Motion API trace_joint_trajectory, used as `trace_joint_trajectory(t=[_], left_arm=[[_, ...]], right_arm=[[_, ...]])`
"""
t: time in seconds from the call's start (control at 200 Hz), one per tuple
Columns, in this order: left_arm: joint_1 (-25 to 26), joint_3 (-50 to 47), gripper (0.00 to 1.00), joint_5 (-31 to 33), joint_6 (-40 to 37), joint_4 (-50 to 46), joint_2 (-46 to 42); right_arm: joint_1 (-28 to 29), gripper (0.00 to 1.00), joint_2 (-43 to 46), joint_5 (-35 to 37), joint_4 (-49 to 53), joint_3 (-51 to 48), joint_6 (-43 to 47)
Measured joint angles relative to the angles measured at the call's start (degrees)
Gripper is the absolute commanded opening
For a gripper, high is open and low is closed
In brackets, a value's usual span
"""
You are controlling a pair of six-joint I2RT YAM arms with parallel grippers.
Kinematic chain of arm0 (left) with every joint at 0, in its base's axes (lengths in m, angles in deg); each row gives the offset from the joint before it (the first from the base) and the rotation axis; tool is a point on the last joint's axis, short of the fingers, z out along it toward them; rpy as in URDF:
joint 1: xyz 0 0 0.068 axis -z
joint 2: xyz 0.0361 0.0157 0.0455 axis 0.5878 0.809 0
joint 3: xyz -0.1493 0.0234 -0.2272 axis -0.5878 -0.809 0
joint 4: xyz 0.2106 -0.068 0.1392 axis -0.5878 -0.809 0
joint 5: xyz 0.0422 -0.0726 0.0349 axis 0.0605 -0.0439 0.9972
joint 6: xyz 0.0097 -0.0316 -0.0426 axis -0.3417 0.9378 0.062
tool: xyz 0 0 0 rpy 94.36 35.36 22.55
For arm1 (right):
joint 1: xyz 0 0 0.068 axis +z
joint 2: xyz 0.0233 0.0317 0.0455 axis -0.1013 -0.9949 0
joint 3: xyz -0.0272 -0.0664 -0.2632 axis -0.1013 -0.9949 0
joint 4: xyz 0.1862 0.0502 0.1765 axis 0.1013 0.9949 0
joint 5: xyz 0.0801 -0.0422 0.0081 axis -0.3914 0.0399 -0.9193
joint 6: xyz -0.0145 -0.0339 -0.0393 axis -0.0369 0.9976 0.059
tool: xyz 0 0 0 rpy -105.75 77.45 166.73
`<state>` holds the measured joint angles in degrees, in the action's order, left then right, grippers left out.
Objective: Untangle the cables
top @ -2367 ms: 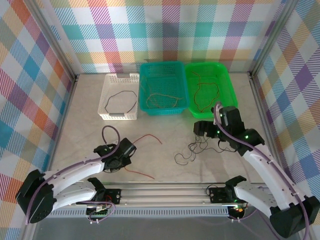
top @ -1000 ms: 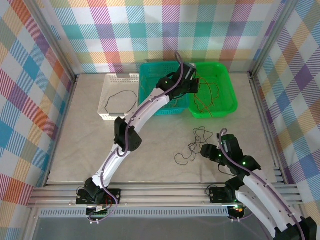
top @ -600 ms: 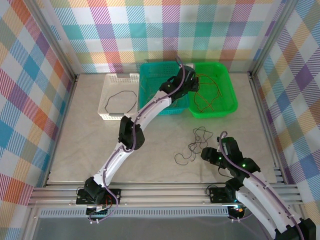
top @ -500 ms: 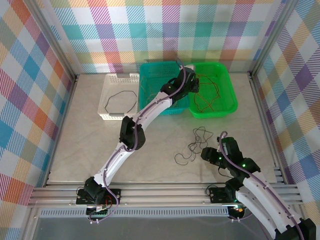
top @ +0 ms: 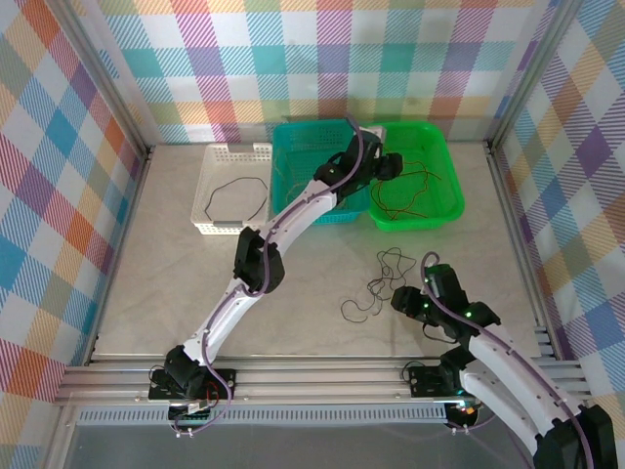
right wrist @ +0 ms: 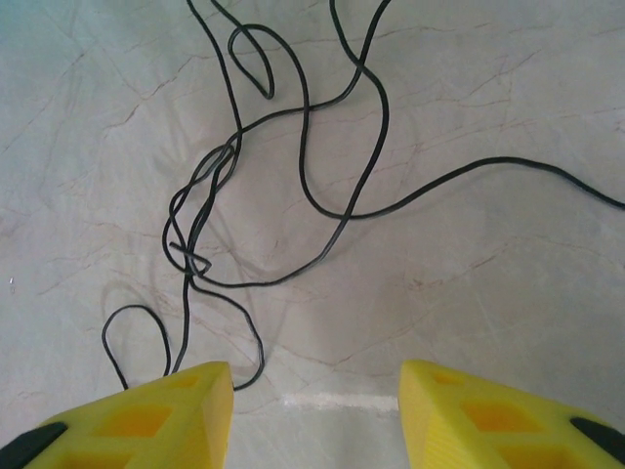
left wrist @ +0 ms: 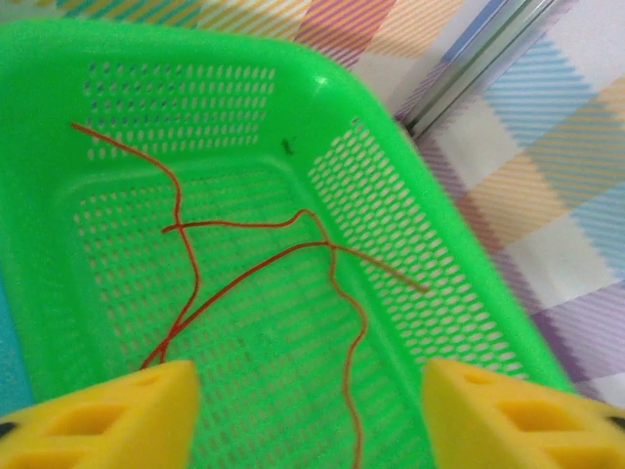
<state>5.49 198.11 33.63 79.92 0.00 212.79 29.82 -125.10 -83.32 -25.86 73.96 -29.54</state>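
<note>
Bright, even light leaves only faint shadows on the tabletop (top: 176, 283), while the near yellow fingertips (right wrist: 146, 415) in both wrist views blur softly

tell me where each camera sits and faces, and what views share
Top external: above and behind the bases, looking down at the table; both arms, left gripper over the green basket, right gripper by the black cables.
Left wrist: on the left arm, looks down into the green basket at red cables; own yellow fingertips apart.
Right wrist: on the right arm, looks down at the black cables; own yellow fingertips apart.
Shared: top and left wrist, the green basket; top and right wrist, the black cables.
</note>
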Motion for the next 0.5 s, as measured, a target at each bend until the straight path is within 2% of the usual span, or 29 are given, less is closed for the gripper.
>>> trace_joint_trajectory(t=[0.13, 0.32, 0.39, 0.5], left_arm=[[0.4, 0.0, 0.82, -1.2, -0.3, -2.3, -5.8], [1.5, -1.9, 0.83, -1.8, -1.0, -8.8, -19.2], [2.3, -8.9, 0.84, -1.6, -1.8, -9.0, -26.8], [3.5, -28.6, 0.84, -0.4, -2.4, -5.7, -40.8]], right_arm=[[0.0, 0.46, -3.4, 0.9, -3.5, -0.5, -0.9], [0.0, 0.42, -11.8, 1.3, -8.8, -0.5, -1.0], [0.0, 0.38, -14.4, 1.7, -10.1, -0.3, -0.7], [0.0, 0.36, -17.5, 2.2, -12.0, 0.3, -0.8]])
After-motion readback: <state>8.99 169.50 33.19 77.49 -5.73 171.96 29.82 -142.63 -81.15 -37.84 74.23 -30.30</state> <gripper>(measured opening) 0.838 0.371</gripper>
